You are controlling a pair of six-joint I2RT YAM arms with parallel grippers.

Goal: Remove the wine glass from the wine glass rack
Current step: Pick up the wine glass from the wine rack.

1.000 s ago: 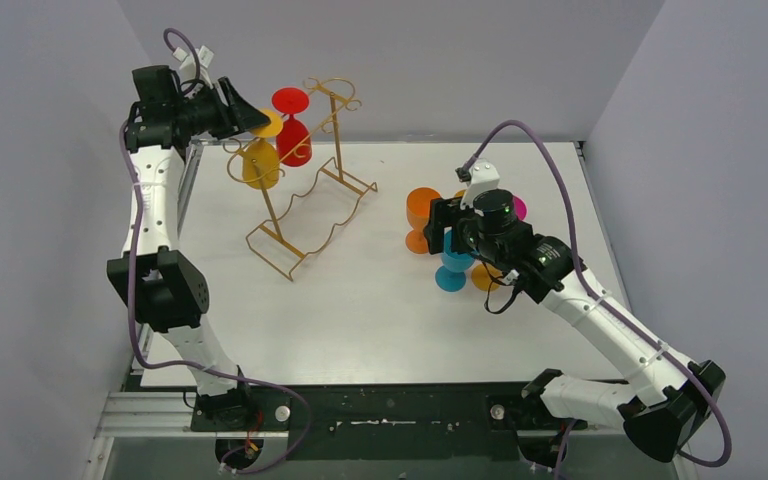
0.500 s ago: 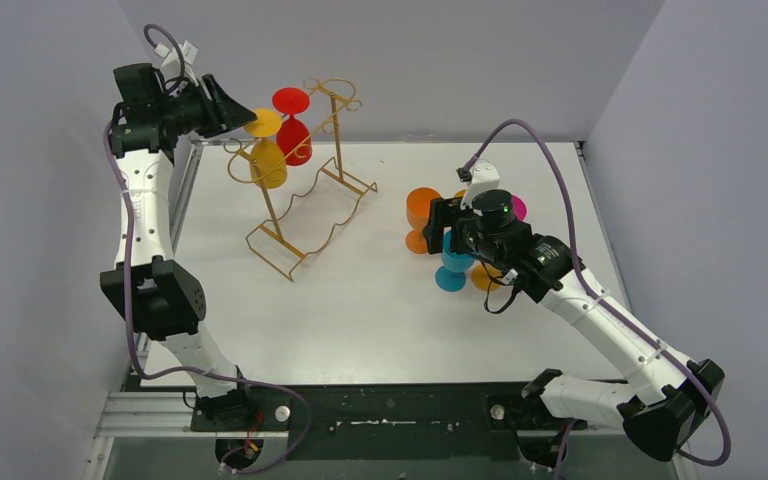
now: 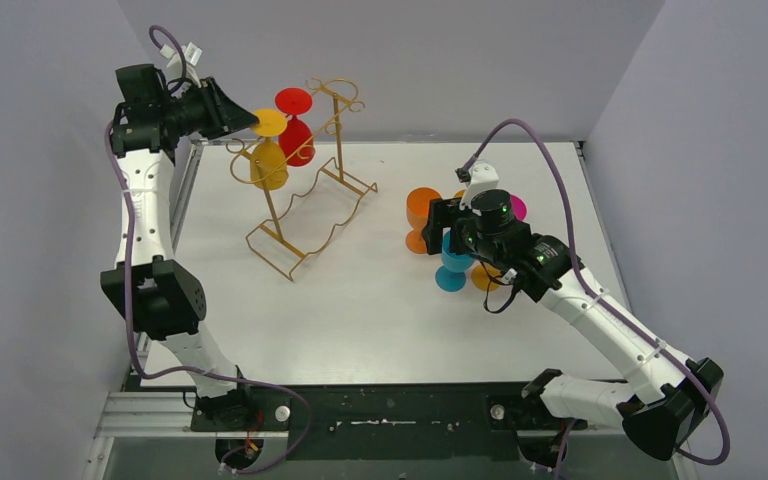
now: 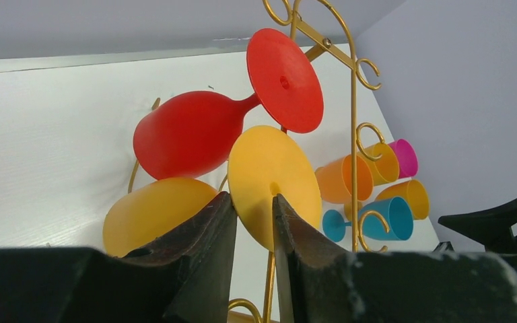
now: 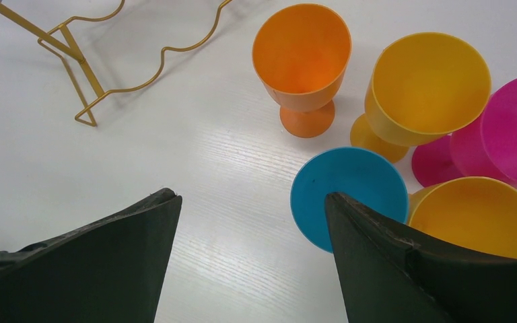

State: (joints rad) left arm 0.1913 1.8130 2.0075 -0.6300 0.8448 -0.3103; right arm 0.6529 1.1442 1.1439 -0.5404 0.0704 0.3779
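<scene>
White table [image 3: 380,310]: the gold wine glass rack [image 3: 305,200] stands back left, bare tabletop beside it, with the yellow wine glass [image 3: 268,165] hanging on it. I hold the left gripper [image 4: 252,198] narrowly parted at its foot rim, grip unclear; the right gripper [image 5: 250,196] is spread, empty.

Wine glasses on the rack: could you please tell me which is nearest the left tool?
The yellow wine glass: its foot sits right at the left tool's fingertips; the red wine glass hangs beyond.

At 6 o'clock the left gripper [image 4: 250,196], jaws narrowly apart, frames the foot of the yellow wine glass [image 4: 262,168]. At 12 o'clock the red wine glass [image 4: 188,138] hangs on the wine glass rack [image 4: 313,33].
</scene>
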